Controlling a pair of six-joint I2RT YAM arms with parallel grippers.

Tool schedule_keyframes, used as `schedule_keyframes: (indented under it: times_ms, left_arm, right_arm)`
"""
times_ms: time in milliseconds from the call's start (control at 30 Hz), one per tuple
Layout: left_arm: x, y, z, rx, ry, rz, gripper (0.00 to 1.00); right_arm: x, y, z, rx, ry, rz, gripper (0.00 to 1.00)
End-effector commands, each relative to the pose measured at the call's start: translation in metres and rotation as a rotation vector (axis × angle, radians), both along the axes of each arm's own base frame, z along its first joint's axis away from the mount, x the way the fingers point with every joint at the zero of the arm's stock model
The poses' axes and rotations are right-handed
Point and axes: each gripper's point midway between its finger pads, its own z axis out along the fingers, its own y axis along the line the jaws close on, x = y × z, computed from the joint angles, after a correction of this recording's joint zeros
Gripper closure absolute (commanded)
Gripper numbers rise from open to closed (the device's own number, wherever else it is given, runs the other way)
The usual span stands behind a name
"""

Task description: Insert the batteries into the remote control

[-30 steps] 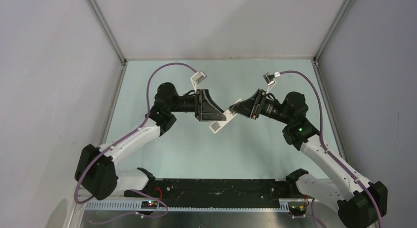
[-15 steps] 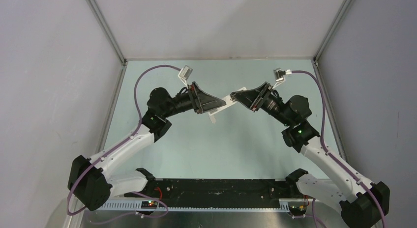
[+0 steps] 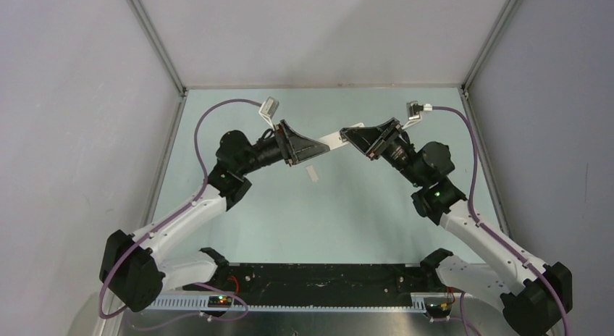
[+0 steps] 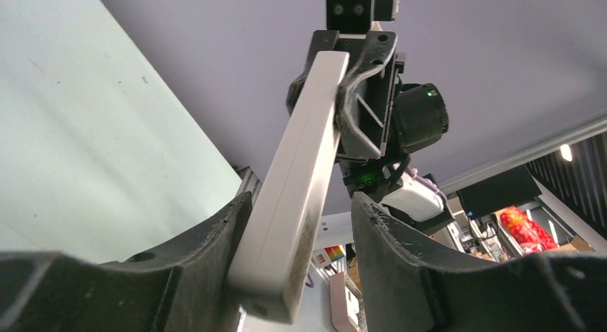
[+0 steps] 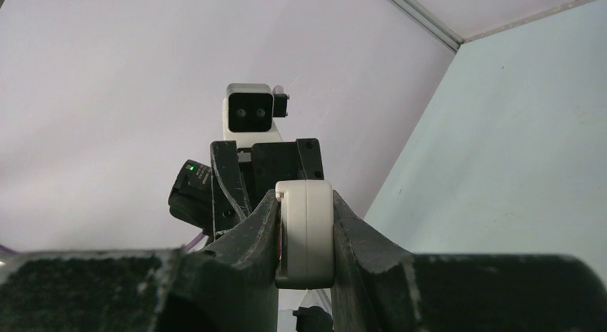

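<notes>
The remote control [image 3: 334,141], a slim white bar, hangs in the air between both grippers. My right gripper [image 3: 347,137] is shut on one end of it; in the right wrist view both fingers [image 5: 256,228] press the remote's [image 5: 306,232] sides. My left gripper [image 3: 323,147] stands around the other end. In the left wrist view the remote [image 4: 297,189] leans on the left finger [image 4: 215,239], and a gap separates it from the right finger [image 4: 379,239], so the jaws stand open. The batteries are out of view.
A small flat white cover piece [image 3: 312,174] lies on the pale green table [image 3: 347,213] just below the grippers. Grey walls with metal corner posts [image 3: 153,40] enclose the table at the back and sides. The black base rail [image 3: 318,278] runs along the near edge.
My right arm has carried the remote up and toward the back of the table. The small white cover piece now lies alone on the table beneath them.
</notes>
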Motion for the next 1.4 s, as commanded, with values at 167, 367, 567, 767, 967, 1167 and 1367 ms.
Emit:
schedule_keyframes:
  times_ms: [167,367,567,767,967,1167,1367]
  left_arm:
    - [0.003,0.013,-0.005,-0.012,0.008,0.046,0.58]
    - [0.012,0.027,-0.027,0.016,0.035,0.108,0.44]
    - [0.011,0.033,-0.035,0.036,0.034,0.110,0.43]
    - [0.009,0.036,-0.038,0.039,0.051,0.107,0.38]
    - [0.007,0.035,-0.023,0.015,0.046,0.086,0.41]
    - [0.007,0.034,-0.017,0.005,0.047,0.079,0.55]
    - [0.010,0.037,-0.021,0.014,0.049,0.085,0.87]
  right_arm:
    - [0.007,0.001,-0.001,0.057,0.012,-0.040,0.92]
    - [0.008,0.003,-0.007,0.062,0.037,-0.037,0.92]
    - [0.009,0.009,-0.017,0.045,0.058,-0.039,0.92]
    - [0.009,0.015,-0.022,0.045,0.073,-0.038,0.92]
    - [0.011,0.025,-0.024,0.070,0.092,-0.021,0.92]
    - [0.015,0.031,-0.029,0.090,0.126,-0.020,0.92]
    - [0.018,0.035,-0.039,0.075,0.160,-0.020,0.90]
